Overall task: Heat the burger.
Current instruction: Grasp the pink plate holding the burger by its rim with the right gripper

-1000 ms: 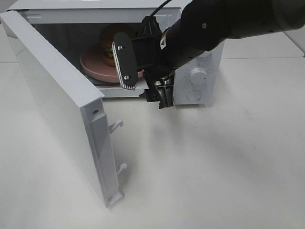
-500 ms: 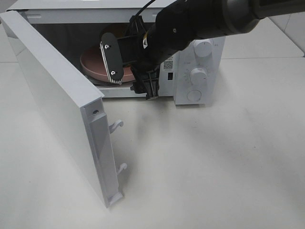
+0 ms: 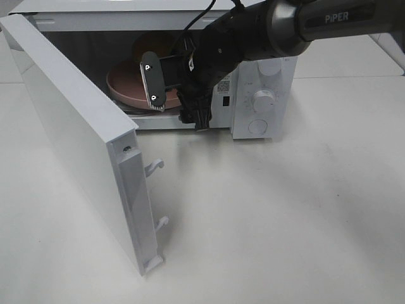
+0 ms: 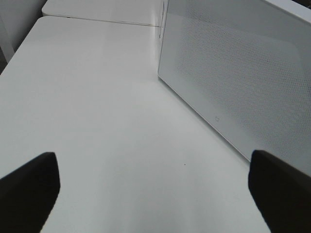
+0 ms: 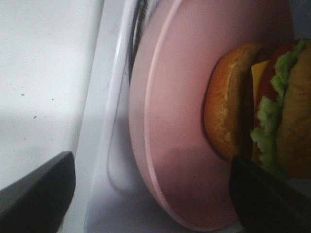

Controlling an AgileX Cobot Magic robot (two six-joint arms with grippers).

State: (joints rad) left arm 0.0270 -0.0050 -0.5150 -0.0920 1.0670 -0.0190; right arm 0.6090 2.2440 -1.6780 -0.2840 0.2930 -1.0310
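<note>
Tabletop [image 3: 285,221] fills the near part of your high view, white and bare. On the near left the microwave door [image 3: 76,133] stands swung wide open, its free edge with two white latch hooks pointing toward you. Your left gripper [image 4: 150,194] is out of the high view; its wrist camera shows the two dark fingertips [image 4: 29,187] spread far apart over the table with nothing between them, looking at the door's dotted outer face [image 4: 243,82].

Farther back, your right gripper [image 3: 174,101] sits at the mouth of the microwave [image 3: 262,101], reaching across from the right. Its jaws are spread wide and grip nothing; one finger pad [image 3: 152,85] is turned toward you.

Just beyond it, inside the cavity, the pink plate [image 3: 123,88] rests on the floor of the oven, and the burger [image 5: 257,107] sits on that plate, toward the far side. The wrist view shows its bun, lettuce and cheese beyond the right fingertip, untouched.
</note>
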